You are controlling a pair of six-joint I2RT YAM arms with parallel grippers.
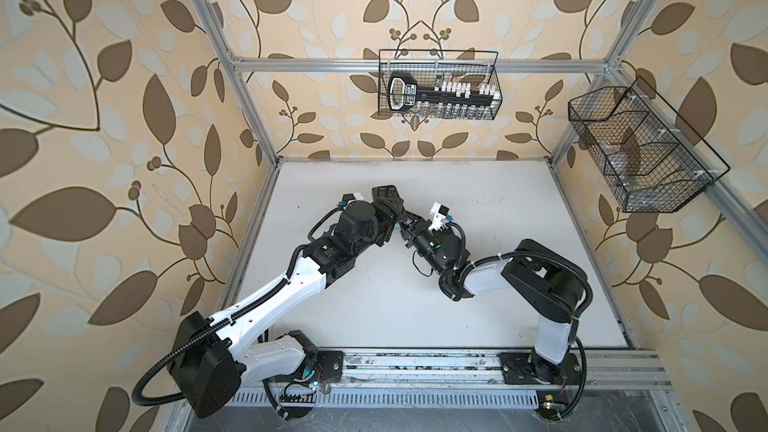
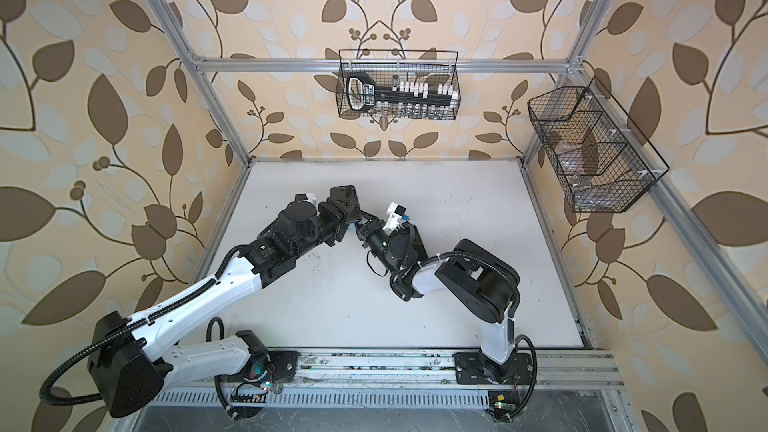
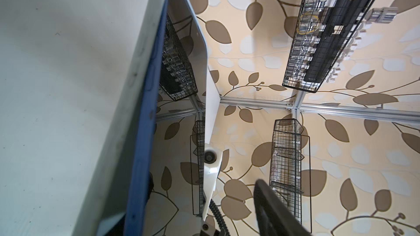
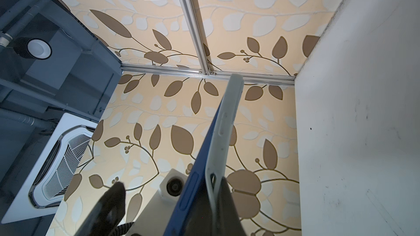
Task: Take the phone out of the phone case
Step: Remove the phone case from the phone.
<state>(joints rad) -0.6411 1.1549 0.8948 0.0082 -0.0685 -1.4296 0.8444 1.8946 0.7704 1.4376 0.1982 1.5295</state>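
Up off the table [image 1: 519,243] we go: the phone [image 1: 385,196] hangs tilted in mid-air, toward eleven o'clock of the table's middle, with both arms meeting at it. The right gripper [image 1: 405,224] reaches in from four o'clock and is clamped tight on the lower end. In its wrist view one dark finger [image 4: 229,203] lies flat against the pale phone case [image 4: 223,132], so this looks like the anchor, pinning the phone case so the handset can be drawn from it. The left gripper [image 1: 388,213] comes from seven o'clock and straddles the far end with jaws apart. Its wrist view shows clear background between the one visible finger [image 3: 272,207] and the glass, so it grips nothing yet. The phone's blue rail shows bare beside the phone case, and I judge the lip has let go along that long edge, though the phone is not out. Holding it aloft leaves both faces reachable. The risk is that only one grip carries everything, so a slip drops the lot.
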